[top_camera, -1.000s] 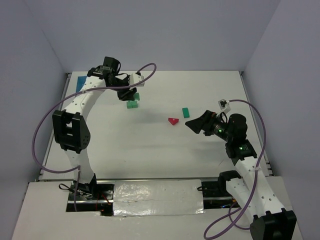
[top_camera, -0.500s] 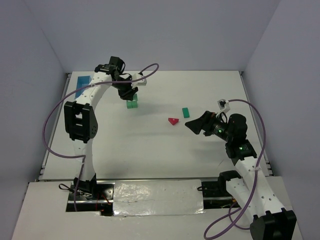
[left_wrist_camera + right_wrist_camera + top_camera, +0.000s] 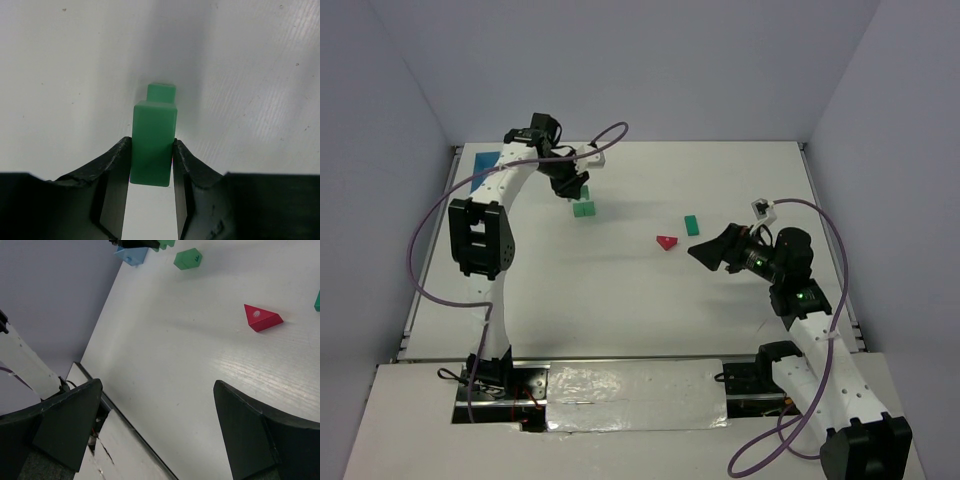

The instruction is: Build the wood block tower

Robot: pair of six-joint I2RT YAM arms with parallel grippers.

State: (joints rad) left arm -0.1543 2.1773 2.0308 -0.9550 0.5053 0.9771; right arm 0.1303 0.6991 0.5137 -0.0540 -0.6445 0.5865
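Left gripper (image 3: 151, 150): fingers clamped on green block (image 3: 154, 130), held over second green block (image 3: 584, 209); contact unclear.
Right gripper (image 3: 156, 390): fingers wide apart, empty, near red roof piece (image 3: 262, 317).
Third green block (image 3: 692, 225): just beside roof piece.

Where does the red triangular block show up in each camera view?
Top external: red triangular block lies on the table, slightly right of centre.
Left wrist: not in it.
Right wrist: red triangular block sits in the upper right of the picture.
Shared landmark: the loose green cube, up and to the left of it in both the top external and right wrist views.
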